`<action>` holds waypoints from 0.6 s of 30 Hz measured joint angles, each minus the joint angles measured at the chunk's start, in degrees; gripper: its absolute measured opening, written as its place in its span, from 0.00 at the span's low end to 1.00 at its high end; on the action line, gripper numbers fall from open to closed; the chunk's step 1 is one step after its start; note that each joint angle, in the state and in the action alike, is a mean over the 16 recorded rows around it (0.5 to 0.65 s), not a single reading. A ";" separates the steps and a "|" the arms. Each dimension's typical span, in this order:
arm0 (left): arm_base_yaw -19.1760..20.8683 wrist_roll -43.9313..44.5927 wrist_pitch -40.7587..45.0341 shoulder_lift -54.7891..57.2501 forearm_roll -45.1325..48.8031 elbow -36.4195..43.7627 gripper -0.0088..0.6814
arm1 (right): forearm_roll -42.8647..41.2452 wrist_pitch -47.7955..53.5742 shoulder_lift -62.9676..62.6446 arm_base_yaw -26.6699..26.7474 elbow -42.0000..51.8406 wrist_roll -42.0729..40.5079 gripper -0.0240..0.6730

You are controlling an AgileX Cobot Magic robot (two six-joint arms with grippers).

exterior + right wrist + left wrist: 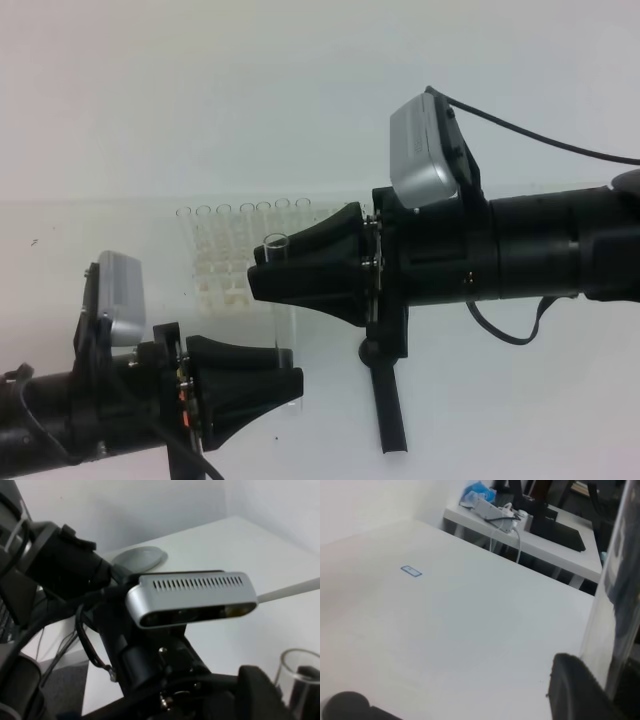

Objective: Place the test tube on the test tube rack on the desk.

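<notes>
- A black stick (388, 410) lies on the desk (520, 400) under the right arm, pointing toward the near edge.
- The test tube rack (225, 262) stands on the desk behind both grippers; clear tubes already rise from its far row, and the right gripper hides its right end in the high view.
- In the left wrist view a second table (550, 540) with a power strip (495, 512) stands beyond the desk.
- The test tube (282, 320) stands nearly upright between the two grippers, long axis vertical, open rim up, just in front of the rack.
- The right gripper (262, 272) sits at the tube's upper end, fingers around the rim; I cannot tell whether they press on the glass.
- The left gripper (293, 385) is at the tube's lower part, jaws narrow; whether it grips the glass is unclear.
- In the left wrist view the tube (615, 605) runs up the right edge beside a finger pad (575, 685).
</notes>
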 joint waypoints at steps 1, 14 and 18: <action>0.00 -0.84 -0.01 0.00 0.00 0.00 0.13 | 0.02 0.10 0.00 0.01 0.00 0.02 0.33; 0.00 -22.30 -0.08 0.00 1.00 0.00 0.82 | 0.07 -1.44 -1.10 0.06 0.00 -1.95 0.22; 0.00 -27.70 -0.07 -0.08 2.75 0.00 0.79 | -0.20 -5.04 -3.37 0.06 0.00 -2.54 0.22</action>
